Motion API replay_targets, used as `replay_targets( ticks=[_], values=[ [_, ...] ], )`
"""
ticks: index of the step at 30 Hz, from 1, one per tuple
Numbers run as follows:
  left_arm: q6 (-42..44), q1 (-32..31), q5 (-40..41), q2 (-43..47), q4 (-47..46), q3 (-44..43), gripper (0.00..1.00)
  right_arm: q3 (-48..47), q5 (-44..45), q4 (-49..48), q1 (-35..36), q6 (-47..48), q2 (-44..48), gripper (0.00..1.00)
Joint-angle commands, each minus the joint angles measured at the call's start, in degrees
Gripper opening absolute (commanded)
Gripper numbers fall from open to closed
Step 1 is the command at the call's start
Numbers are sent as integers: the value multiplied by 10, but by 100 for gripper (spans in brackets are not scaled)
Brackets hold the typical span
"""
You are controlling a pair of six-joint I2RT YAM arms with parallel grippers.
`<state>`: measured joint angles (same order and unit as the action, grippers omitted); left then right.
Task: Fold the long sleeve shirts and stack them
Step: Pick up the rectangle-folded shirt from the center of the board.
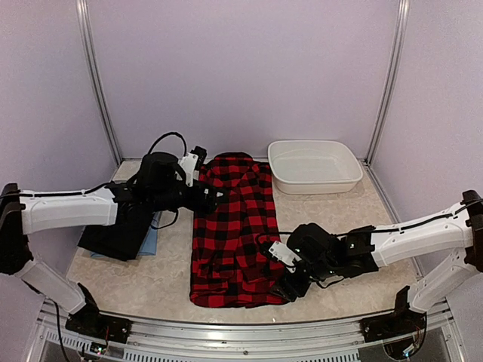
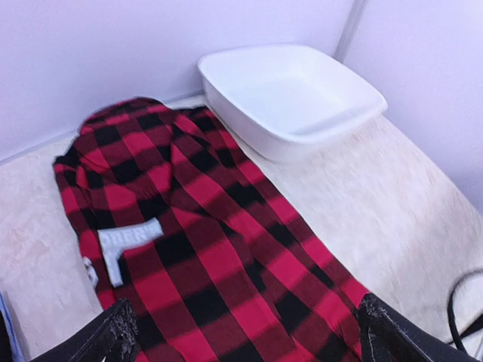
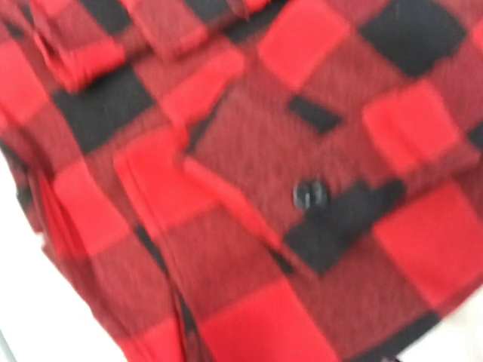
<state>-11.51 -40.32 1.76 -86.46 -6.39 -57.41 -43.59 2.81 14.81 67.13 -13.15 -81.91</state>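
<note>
Gaping left end effector (image 2: 245,332) alone sees flannel shirt (image 2: 219,256) label (image 2: 128,240); right end effector (image 1: 291,287) unclear

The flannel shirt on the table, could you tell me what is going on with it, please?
Two robot arms are working on the red-and-black flannel shirt, which lies lengthwise mid-table. The left gripper hovers open over its far left edge; the right gripper is at its near right edge, grip unclear. A black shirt lies at the left.
</note>
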Motion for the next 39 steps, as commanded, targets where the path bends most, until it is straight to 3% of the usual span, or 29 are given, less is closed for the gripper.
replay_targets(
  ticks=[1, 8, 15, 24, 31, 39],
  values=[
    [37, -96, 66, 94, 83, 86, 96, 31, -15, -2, 12, -7, 36, 76],
    [40, -240, 53, 180, 133, 176, 92, 64, 3, -11, 27, -42, 60, 73],
    [70, -328, 61, 104, 214, 149, 91, 67, 24, -6, 26, -59, 85, 74],
    [155, -353, 64, 2, 214, 93, 92, 83, 1, -21, -4, -83, 102, 75],
    [194, -355, 57, -94, 221, 29, 87, 93, -27, -40, -31, -84, 94, 75],
    [199, -356, 96, -87, 290, 44, 90, 111, -84, -60, -30, -73, 81, 76]
  ],
)
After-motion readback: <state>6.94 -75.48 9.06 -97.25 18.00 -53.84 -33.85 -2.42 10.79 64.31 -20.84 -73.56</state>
